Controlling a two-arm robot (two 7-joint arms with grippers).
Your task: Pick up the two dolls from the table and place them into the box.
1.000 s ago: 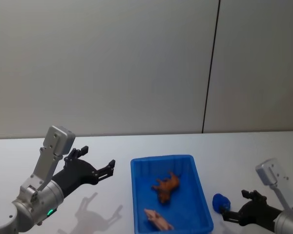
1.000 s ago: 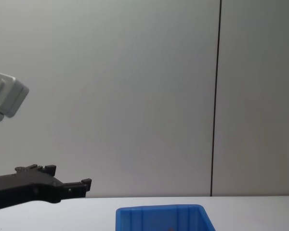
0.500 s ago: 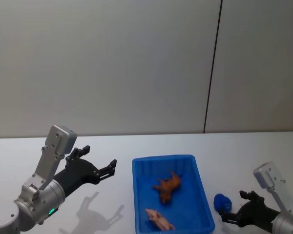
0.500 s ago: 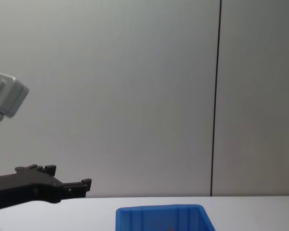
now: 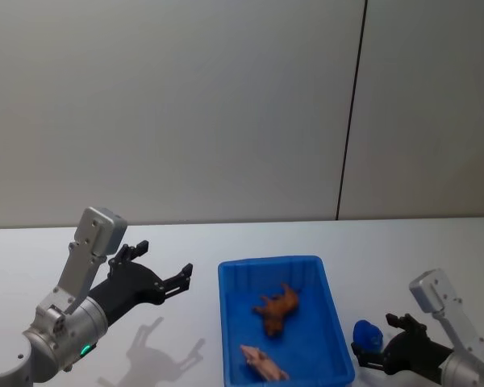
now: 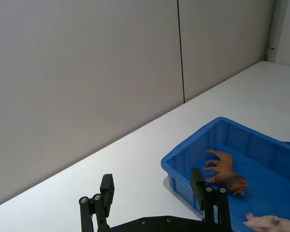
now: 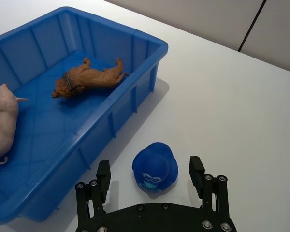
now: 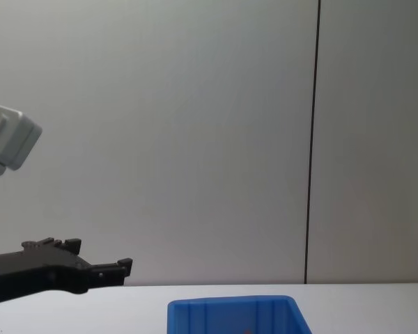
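At lower right of the head view, the right gripper [image 5: 369,353], fingers apart, has edged closer to the blue toy [image 5: 368,334] beside the box [image 5: 284,323]; left gripper [image 5: 163,268] stays spread, unmoved.

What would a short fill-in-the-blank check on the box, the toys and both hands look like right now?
1. The brown lion doll and the pink pig doll both lie inside the ____ box.
2. The small blue toy sits on the white ____, outside the box.
3. The right hand has its fingers ____ on either side of that blue toy.
4. The ____ hand hovers open above the table, beside the box.

Missing words: blue; table; open; left
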